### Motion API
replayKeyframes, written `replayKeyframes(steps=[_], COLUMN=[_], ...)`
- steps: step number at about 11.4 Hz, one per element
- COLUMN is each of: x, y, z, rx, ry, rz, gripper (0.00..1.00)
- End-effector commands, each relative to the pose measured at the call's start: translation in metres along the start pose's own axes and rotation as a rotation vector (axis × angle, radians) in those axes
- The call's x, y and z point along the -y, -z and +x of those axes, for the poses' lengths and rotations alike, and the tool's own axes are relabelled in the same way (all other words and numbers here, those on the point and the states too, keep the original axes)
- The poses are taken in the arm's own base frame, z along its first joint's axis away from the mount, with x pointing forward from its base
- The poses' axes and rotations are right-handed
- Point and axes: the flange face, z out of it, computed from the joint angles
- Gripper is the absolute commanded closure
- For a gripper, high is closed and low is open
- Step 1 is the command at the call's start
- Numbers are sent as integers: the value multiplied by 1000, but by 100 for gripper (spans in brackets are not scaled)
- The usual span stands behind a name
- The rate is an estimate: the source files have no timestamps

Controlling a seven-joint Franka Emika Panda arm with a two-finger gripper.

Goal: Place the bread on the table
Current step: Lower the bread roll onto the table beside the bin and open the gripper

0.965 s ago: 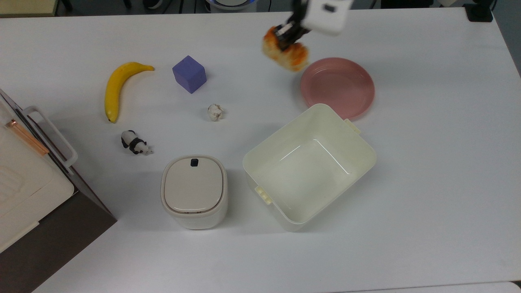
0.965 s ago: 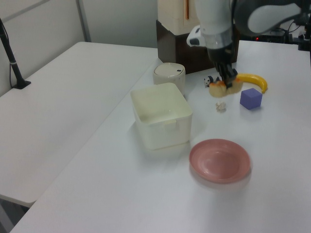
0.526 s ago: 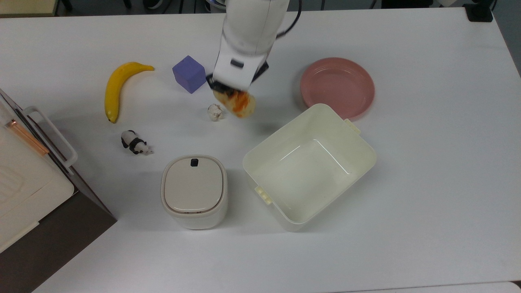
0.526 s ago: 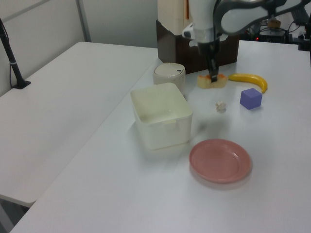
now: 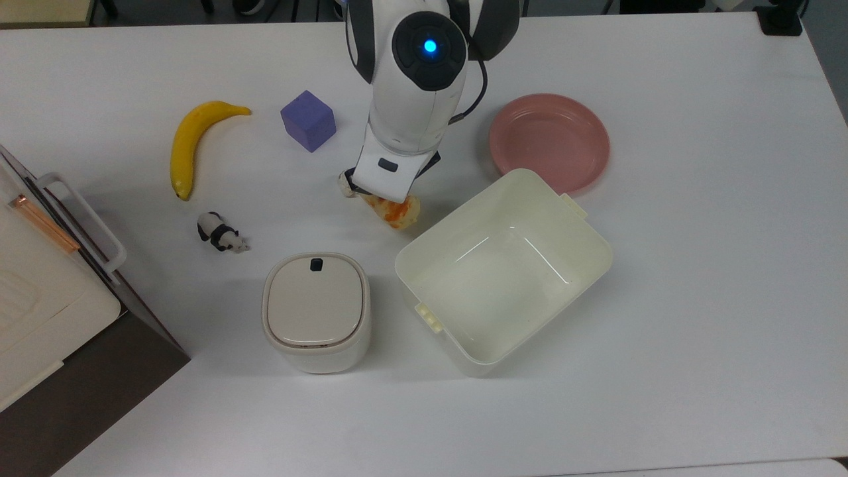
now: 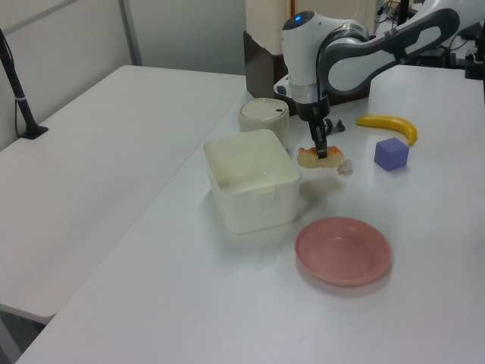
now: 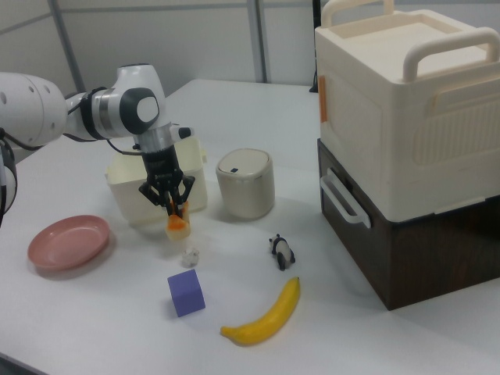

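The bread (image 5: 397,211), orange-brown on top with pale sides, hangs in my gripper (image 6: 321,152), which is shut on it from above. In the top view my arm's hand covers part of the bun. The bread (image 6: 313,158) is low over the white table (image 5: 695,298), between the paper ball (image 5: 344,183) and the cream bin (image 5: 474,363). It does not touch the tabletop. In the right view my gripper (image 7: 175,209) points straight down with the bread (image 7: 178,225) at its tips.
A pink plate (image 5: 548,141) lies at the top view's right of my arm. A purple cube (image 5: 308,120), a banana (image 5: 189,142) and a toy panda (image 5: 220,233) are at the top view's left. A lidded canister (image 5: 316,310) stands beside the bin. A large storage box (image 7: 406,101) stands at the table's end.
My gripper carried the bread from beside the pink plate toward the top view's lower left, past the cube, and came down next to the paper ball and the bin.
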Motion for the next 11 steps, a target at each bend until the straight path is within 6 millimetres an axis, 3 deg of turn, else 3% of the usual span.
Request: replayKeyframes(steps=[1, 3, 4, 6, 7, 8, 9, 11], x=[41, 65, 71, 75, 75, 73, 70, 38], y=[0, -5, -6, -6, -4, 0, 10, 60], z=[-7, -10, -11, -11, -10, -11, -10, -21], rx=[79, 109, 122, 129, 127, 122, 103, 35], ry=[69, 130, 151, 160, 180, 200, 202, 170], rz=[-76, -104, -102, -103, -102, -103, -108, -108], gripper=[85, 79, 65, 22, 8, 0, 0, 0])
